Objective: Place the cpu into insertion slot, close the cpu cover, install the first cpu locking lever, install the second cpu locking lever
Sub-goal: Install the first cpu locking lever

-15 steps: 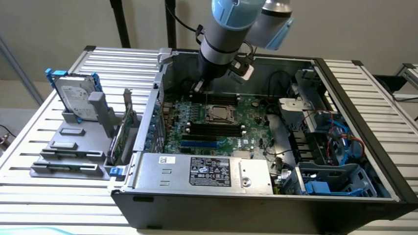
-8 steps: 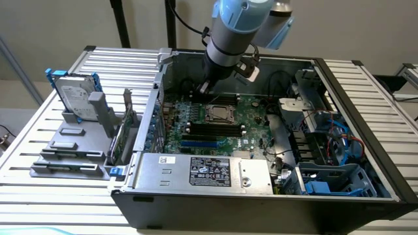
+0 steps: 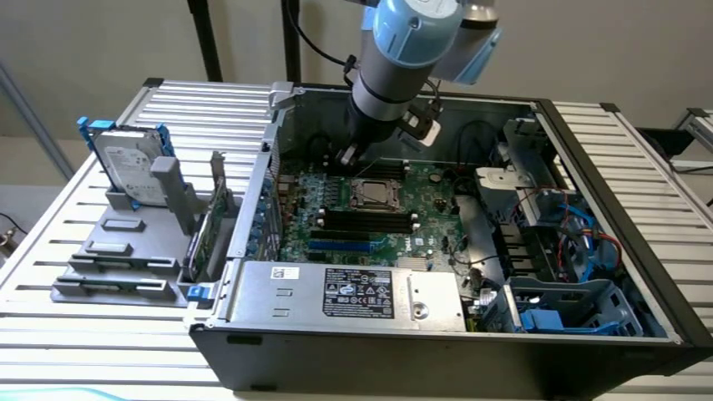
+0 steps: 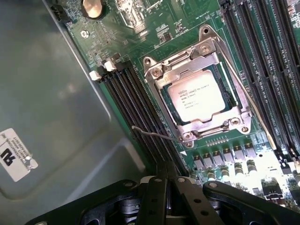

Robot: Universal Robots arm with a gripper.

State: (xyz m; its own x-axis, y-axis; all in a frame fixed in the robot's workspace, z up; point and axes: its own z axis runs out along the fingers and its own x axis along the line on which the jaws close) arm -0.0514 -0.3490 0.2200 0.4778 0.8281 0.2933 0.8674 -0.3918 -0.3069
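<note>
The cpu [image 4: 196,97], a pale square chip with printed text, lies in the insertion slot [image 4: 165,96] on the green motherboard. The silvery cpu cover [image 4: 180,70] is folded down around it, and the chip shows through its window. One thin locking lever [image 4: 152,135] sticks out from the socket's corner over the black memory slots. A second lever [image 4: 255,112] runs along the socket's other side. My gripper [image 4: 167,180] is shut with nothing in it, a little short of the free lever's tip. In the exterior view the gripper [image 3: 344,156] hangs inside the case just behind the socket [image 3: 371,194].
Long black memory slots [image 4: 136,103] flank the socket on both sides. The grey case wall [image 4: 51,117] is close beside the gripper. A labelled power supply box [image 3: 351,294] sits at the case's front. A hard drive [image 3: 128,163] stands on the exterior view's left, outside the case.
</note>
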